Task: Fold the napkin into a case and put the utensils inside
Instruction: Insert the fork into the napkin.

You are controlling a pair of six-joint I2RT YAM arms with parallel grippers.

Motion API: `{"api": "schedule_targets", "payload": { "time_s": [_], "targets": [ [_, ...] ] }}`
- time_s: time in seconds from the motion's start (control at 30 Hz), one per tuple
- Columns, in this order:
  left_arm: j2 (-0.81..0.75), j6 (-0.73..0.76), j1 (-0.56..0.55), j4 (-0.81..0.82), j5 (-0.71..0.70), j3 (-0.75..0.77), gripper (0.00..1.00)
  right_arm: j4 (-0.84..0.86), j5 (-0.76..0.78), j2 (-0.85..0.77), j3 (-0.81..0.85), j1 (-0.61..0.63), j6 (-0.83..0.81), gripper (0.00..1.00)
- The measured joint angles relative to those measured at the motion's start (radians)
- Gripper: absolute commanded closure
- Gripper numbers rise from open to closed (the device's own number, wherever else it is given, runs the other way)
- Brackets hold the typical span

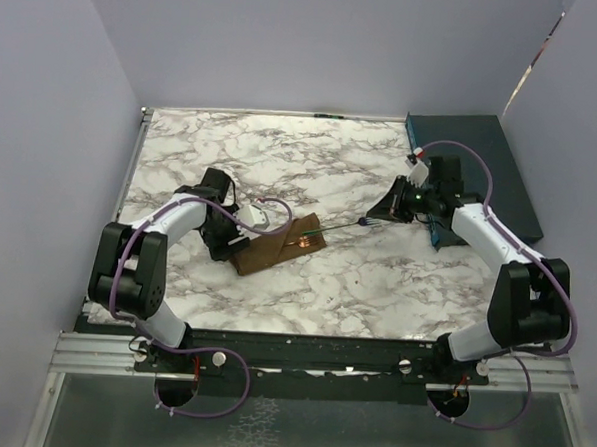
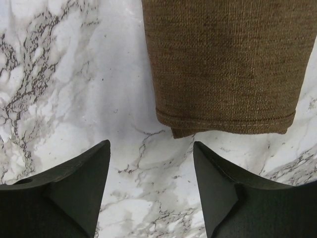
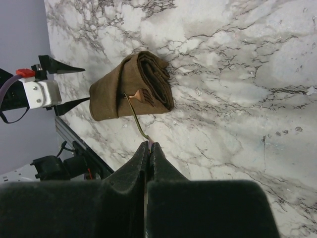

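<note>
Now, step in hand: feeding the fork (image 3: 133, 110) into the folded cloth, as I judge it; most of the fork is outside the cloth.
left gripper (image 2: 151, 148): jaws spread with nothing between them, poised just short of the hemmed left end of the napkin (image 2: 223, 64). It would do well to press down on that end so the cloth cannot slide away from the push.
case (image 1: 272, 244): the napkin folded to a narrow oblong, lying mid-table, its layered end facing right.
fork handle tip: at that layered end; whether it sits between layers, I cannot tell.
right gripper (image 3: 149, 145): fingers pressed together on the fork head. Keep the fork low and in line with the case, and go slowly.
table (image 1: 375, 288): white marble pattern, looks smooth, so the cloth may slip.
room: plain lilac walls (image 1: 44, 120); a dark teal box (image 1: 492, 164) in the far right corner.
</note>
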Motion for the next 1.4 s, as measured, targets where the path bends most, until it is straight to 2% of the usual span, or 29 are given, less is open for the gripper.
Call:
{"api": "schedule_targets", "payload": {
  "time_s": [0.33, 1.03, 1.4],
  "targets": [
    [0.020, -0.024, -0.052, 0.053, -0.004, -0.011, 0.35, 0.029, -0.010, 0.078, 0.009, 0.039, -0.002, 0.99],
    [0.028, -0.034, -0.121, 0.064, -0.097, -0.022, 0.44, 0.048, -0.020, 0.261, 0.166, 0.160, -0.006, 0.99],
    [0.027, -0.029, -0.130, 0.096, -0.134, -0.024, 0.54, 0.056, -0.028, 0.376, 0.259, 0.248, -0.007, 0.99]
  ]
}}
